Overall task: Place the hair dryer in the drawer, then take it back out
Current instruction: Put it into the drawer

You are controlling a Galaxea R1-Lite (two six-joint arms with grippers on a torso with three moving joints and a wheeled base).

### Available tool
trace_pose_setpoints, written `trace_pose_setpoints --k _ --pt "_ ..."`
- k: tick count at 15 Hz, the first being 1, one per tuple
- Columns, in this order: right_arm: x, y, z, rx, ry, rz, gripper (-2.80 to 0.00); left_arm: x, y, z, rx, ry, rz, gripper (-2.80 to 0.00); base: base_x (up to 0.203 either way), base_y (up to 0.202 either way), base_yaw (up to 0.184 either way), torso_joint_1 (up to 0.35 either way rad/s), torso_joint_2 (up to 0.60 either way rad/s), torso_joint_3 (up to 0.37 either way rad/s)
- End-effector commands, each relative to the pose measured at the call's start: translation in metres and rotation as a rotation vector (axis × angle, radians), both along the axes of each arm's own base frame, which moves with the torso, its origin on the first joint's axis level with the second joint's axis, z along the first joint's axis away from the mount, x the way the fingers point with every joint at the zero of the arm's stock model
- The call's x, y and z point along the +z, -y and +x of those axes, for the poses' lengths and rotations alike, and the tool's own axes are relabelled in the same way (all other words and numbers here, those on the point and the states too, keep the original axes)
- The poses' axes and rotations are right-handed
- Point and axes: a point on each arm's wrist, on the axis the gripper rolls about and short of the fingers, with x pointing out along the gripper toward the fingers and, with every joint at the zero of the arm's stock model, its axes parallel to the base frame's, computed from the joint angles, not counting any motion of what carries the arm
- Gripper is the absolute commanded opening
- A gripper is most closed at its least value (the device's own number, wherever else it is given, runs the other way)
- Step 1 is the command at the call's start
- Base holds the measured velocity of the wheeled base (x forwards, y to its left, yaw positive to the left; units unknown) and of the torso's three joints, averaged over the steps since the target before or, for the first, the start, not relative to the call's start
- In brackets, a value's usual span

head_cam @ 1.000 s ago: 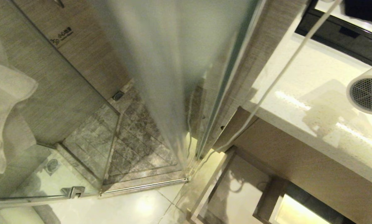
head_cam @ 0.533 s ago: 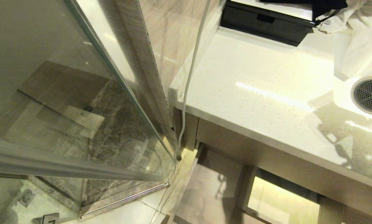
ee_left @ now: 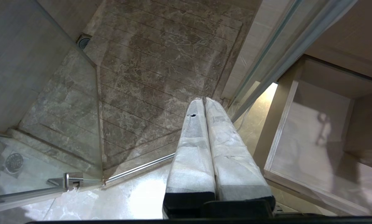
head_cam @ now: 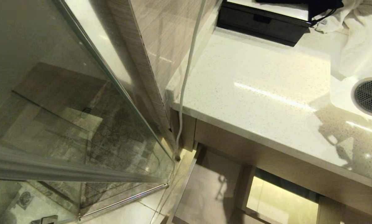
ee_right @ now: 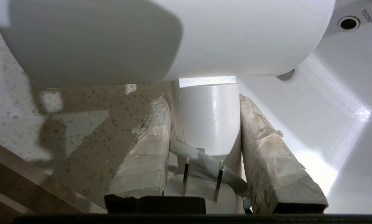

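A: Right wrist view puts the hair dryer [ee_right: 161,34] right at the right gripper [ee_right: 204,124]; how does it sit between the jaws?

B: The white handle stands upright in the gap, and the two taped fingers [ee_right: 148,146] press against it from either side. The jaws are closed partway, clamped on that handle. The fat barrel crosses beyond the fingertips, and the two-pin plug [ee_right: 201,186] and a stretch of grey cord [ee_right: 201,161] lie near the palm.

A: And where is the dryer over the vanity?

B: It hangs above the speckled countertop [head_cam: 260,93], at the edge of the white sink [ee_right: 344,102]. From the head view only its mesh grille [head_cam: 370,96] shows at the right edge, with a white towel [head_cam: 360,40] behind it.

A: What about the drawer?

B: The drawer [head_cam: 210,186] stands pulled out below the counter's front, well apart from the dryer. A pale cord [head_cam: 186,77] hangs down past the counter's corner.

A: The other arm?

B: The left gripper [ee_left: 204,102] points at the shower floor [ee_left: 158,77], its taped fingers pressed together on nothing.
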Motion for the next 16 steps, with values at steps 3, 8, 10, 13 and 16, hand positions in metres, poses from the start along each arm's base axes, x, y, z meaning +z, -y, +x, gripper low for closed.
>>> trace_pose_setpoints --k 3,8,10,13,16 --pt "-0.0012 -0.0001 0.0000 0.003 -0.007 -0.005 -2.80 -0.0001 0.0000 0.0000 0.000 0.000 0.000 -2.80 0.000 0.000 0.000 0.000 0.00 0.000" --pt "-0.0028 -0.0001 -0.0022 0.004 -0.007 -0.007 -2.80 -0.0001 0.0000 0.0000 0.000 0.000 0.000 -2.80 0.002 0.006 -0.038 0.115 -0.29 -0.184" --pt "-0.0030 -0.0001 -0.0025 0.004 -0.005 -0.009 -2.80 -0.0001 0.0000 0.0000 0.000 0.000 0.000 -2.80 0.001 0.009 -0.161 0.166 -0.35 -0.205" --pt "-0.0051 -0.0002 -0.0032 0.006 -0.011 -0.010 -2.80 -0.0001 0.0000 0.0000 0.000 0.000 0.000 -2.80 -0.001 0.007 -0.159 0.054 -0.13 -0.073" --pt "-0.0056 -0.0002 -0.0036 0.007 -0.012 -0.011 -2.80 -0.0001 0.0000 0.0000 0.000 0.000 0.000 -2.80 0.002 0.000 -0.056 0.005 0.00 -0.002"
